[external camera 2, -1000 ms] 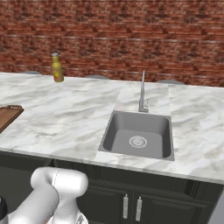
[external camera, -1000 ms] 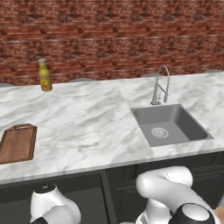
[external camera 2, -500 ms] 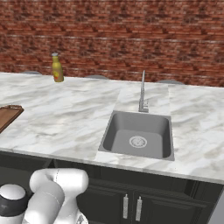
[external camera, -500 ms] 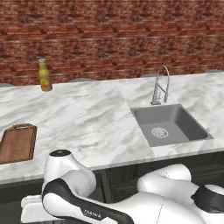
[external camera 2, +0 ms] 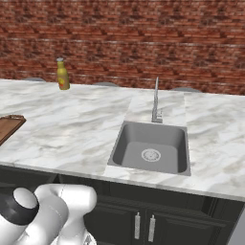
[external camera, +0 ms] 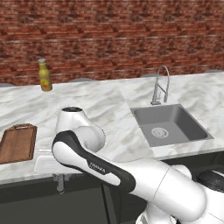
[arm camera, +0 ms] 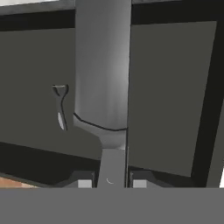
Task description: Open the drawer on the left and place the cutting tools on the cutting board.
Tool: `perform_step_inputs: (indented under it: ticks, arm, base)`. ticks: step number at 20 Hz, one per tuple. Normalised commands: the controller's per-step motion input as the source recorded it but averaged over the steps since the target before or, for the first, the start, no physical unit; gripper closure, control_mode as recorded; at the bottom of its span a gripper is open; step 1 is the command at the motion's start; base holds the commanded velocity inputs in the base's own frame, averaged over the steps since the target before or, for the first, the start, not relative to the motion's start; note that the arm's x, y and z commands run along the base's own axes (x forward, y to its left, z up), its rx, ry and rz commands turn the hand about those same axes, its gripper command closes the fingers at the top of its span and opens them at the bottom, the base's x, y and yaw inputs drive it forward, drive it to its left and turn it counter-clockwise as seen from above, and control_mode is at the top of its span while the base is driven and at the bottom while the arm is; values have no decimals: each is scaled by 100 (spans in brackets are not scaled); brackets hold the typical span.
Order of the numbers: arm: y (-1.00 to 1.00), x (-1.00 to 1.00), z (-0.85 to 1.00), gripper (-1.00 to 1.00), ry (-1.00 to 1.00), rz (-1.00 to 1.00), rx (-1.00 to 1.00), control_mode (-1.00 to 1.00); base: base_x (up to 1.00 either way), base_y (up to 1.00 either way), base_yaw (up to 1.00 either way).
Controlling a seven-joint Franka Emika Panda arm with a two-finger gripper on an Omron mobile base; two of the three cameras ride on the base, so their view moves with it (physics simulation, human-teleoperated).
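The brown wooden cutting board (external camera: 17, 142) lies on the marble counter at the left, and its corner shows at the edge of the right base view (external camera 2: 7, 127). My arm reaches left above the counter's front edge. My gripper (external camera: 59, 186) hangs there, just right of the board and lower. In the hand view my gripper (arm camera: 111, 183) is shut on the thin handle of a grey metal wide-headed tool (arm camera: 103, 74). Behind it a small peeler lies on the dark grey surface of the drawer (arm camera: 170, 96).
A yellow bottle (external camera: 44, 75) stands at the back of the counter by the brick wall. The sink (external camera: 168, 127) with its tall faucet (external camera: 159, 85) is set in at the right. Dark cabinet doors with vertical silver handles (external camera 2: 143, 226) are under the sink.
The arm has swung up from low in front of the cabinets and stretched left above the counter edge beside the board. The counter's things have not moved.
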Motion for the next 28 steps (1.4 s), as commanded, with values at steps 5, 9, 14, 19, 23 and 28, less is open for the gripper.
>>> perform_step_inputs:
  ticks: [5,9,14,19,23,28]
  arm:
    - [-9,100,46,100,0,1,0,-100]
    - [0,99,8,100,-1,7,0,-100]
    - [0,74,-9,100,-1,11,0,-100]
    - [2,44,-19,100,-5,17,4,-100]
    - [12,50,-16,100,-2,14,6,-100]
    - [20,39,-19,100,0,12,9,-100]
  base:
    - [0,0,0]
    - [0,0,0]
    - [0,0,0]
    - [0,0,0]
    - [0,0,0]
    - [0,0,0]
